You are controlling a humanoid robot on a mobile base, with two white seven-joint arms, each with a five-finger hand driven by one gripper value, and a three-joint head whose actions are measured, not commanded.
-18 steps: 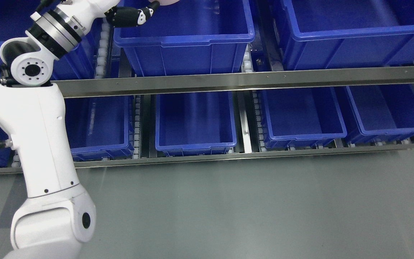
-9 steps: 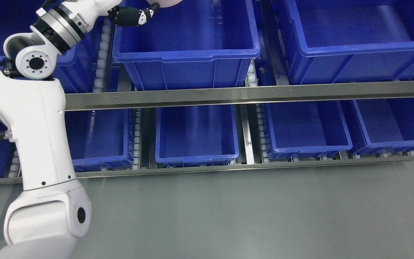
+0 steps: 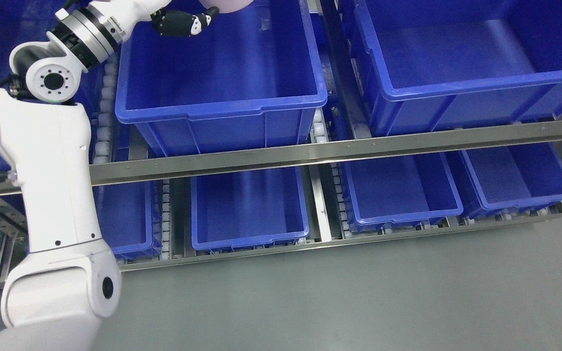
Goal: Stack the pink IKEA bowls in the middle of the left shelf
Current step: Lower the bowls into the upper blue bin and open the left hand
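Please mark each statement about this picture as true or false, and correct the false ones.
1. The left hand is over the large blue bin on the upper shelf level. True.
2. A pale pink bowl shows at the top edge, beside the left hand. True.
3. The bins on the lower level are full of bowls. False: those in view look empty.
4. The right arm reaches into the right bin. False: no right arm is in view.
5. The shelf rail is red plastic. False: it is bare metal.
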